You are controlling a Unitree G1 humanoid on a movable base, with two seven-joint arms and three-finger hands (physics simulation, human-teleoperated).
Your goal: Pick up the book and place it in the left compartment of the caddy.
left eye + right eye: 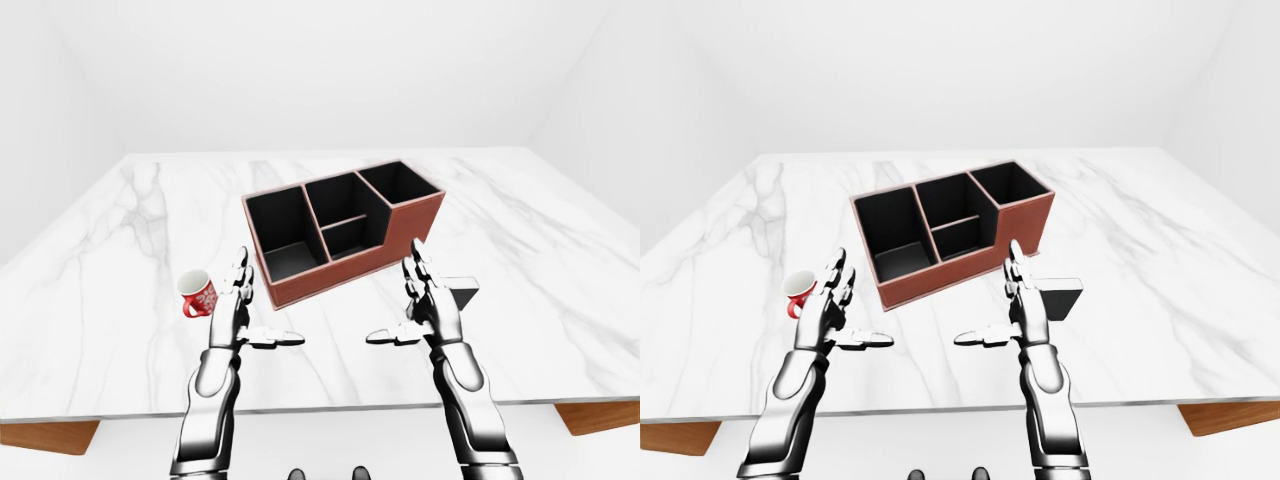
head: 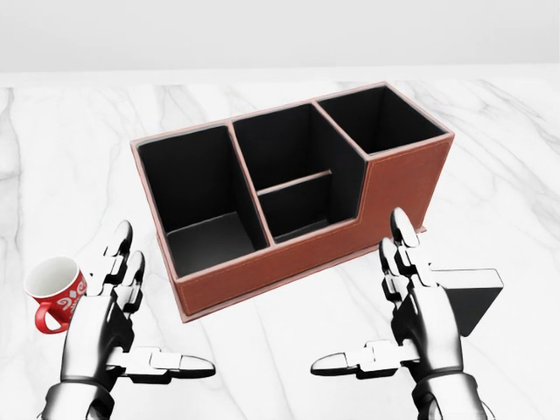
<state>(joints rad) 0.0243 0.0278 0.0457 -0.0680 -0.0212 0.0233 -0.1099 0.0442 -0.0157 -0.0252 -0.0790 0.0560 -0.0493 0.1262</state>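
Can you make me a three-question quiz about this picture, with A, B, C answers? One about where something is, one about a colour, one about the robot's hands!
1. Where is the mug?
A. in the caddy
B. on the table, beside the left hand
C. on the book

2. What colour is the caddy outside?
A. reddish brown
B. blue
C. green

3. What are the hands doing?
A. both squeezing the book
B. one holds the mug
C. both open, holding nothing

Answers: 1 B, it stands by the left hand. 2 A, brown walls, black inside. 3 C, the right hand is spread near the book.
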